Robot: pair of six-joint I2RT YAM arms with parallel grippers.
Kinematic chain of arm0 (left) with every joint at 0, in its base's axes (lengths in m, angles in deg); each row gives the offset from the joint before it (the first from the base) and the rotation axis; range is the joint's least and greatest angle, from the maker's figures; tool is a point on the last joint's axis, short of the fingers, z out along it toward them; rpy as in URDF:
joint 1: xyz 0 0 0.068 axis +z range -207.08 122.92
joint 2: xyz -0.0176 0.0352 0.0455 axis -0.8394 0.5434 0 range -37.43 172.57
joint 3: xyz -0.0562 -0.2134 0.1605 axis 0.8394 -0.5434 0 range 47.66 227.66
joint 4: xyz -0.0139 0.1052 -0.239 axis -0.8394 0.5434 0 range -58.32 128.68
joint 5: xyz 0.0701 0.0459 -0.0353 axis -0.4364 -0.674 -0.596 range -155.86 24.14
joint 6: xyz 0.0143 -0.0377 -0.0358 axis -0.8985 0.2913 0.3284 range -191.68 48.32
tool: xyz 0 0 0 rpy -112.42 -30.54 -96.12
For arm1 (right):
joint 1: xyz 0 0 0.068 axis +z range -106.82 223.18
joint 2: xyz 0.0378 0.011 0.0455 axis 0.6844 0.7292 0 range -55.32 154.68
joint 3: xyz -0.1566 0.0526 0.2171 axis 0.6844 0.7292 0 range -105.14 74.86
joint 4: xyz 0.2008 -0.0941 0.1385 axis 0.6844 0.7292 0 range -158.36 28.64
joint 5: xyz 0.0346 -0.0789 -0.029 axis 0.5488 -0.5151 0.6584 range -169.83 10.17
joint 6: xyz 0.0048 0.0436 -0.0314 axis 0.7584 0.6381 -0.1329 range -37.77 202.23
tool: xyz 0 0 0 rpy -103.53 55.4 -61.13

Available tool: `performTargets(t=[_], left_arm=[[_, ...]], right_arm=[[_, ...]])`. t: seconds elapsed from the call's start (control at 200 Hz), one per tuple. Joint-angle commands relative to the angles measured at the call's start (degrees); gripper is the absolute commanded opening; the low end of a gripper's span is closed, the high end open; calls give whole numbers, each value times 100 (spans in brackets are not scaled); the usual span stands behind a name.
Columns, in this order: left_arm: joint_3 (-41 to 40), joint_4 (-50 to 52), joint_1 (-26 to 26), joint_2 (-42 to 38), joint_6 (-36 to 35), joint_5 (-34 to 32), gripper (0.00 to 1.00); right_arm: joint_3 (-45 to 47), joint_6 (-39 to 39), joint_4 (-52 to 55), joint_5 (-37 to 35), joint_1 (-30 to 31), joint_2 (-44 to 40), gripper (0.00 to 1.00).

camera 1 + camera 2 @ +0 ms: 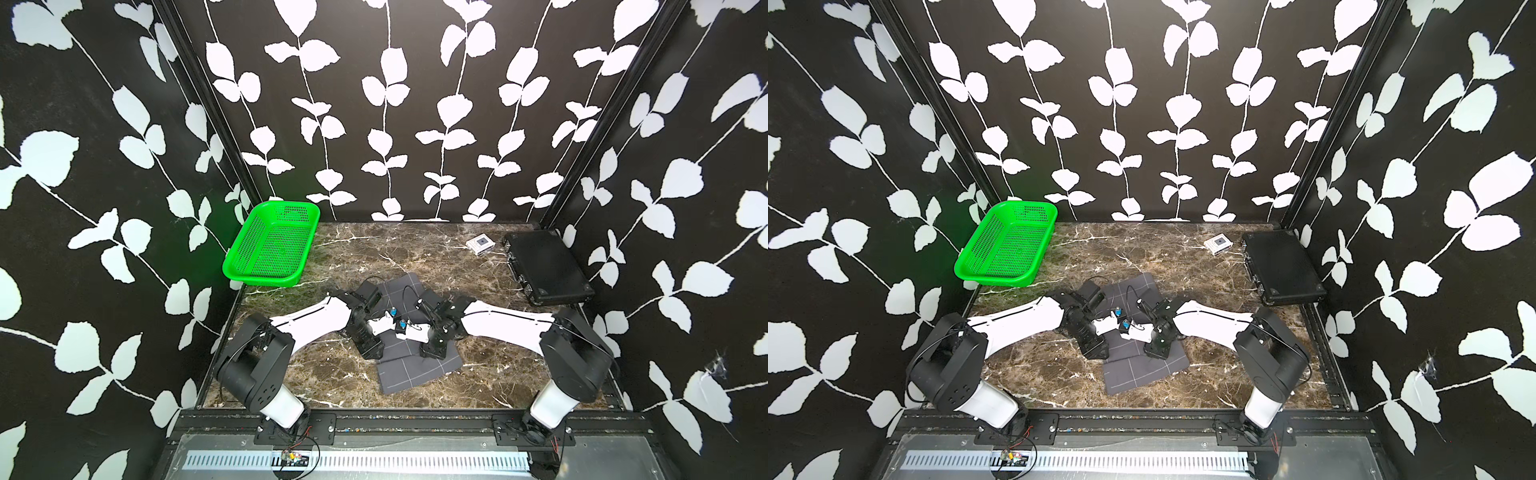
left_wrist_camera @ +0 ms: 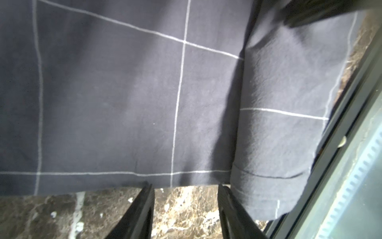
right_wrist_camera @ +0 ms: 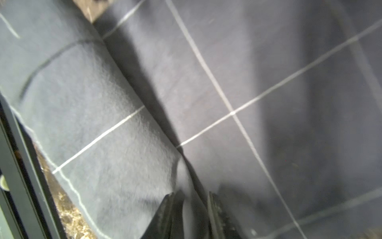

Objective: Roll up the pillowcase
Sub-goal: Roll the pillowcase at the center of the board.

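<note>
**While both arms lean in, the pillowcase lies part-folded at mid-surface**

Where the two arms meet in both top views, the pillowcase [image 1: 415,370] [image 1: 1142,370] lies on the marbled surface [image 1: 324,374], near its middle and towards the front. One layer is doubled over another. The left end effector [image 1: 372,354] [image 1: 1096,353] points down at the cloth's left edge. The right end effector [image 1: 432,353] [image 1: 1156,353] points down on the cloth itself. A green basket [image 1: 266,280] leans at the back left, a black case [image 1: 544,266] sits at the back right, and a small white box [image 1: 480,244] lies near the case.

In the left wrist view, the left end effector [image 2: 185,186] is spread, with bare surface [image 2: 182,207] between its tips, right at the hem of the pillowcase [image 2: 124,93].

In the right wrist view, which is blurred, the right end effector [image 3: 193,194] stands slightly apart over the pillowcase [image 3: 268,82]. A fold runs into the gap, and I cannot tell whether it is pinched.
</note>
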Motion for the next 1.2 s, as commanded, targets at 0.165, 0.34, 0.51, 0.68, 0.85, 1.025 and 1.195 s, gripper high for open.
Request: performTargets(t=[0.165,0.34,0.51,0.68,0.85,1.025,1.195], left_arm=[[216,107,-96,-322,-126,-482,50],[331,331,-242,-764,-27,-414,50],[290,497,-789,-881,-369,-528,50],[286,627,-1191,-485,-651,-734,50],[226,506,-1281,-272,-815,-778,50],[229,229,-1286,-13,-920,-1007,49],[253,-3,-1282,403,-887,-1570,46]], right_arm=[[390,415,221,-413,-212,-1053,36],[700,1380,211,-556,-498,-1147,34],[721,2015,488,-758,-670,-1021,32],[674,2341,610,-966,-699,-753,31],[563,2679,747,-1260,-724,-419,29],[636,2977,702,-1288,-756,-88,29],[698,3056,673,-1332,-834,-177,29]])
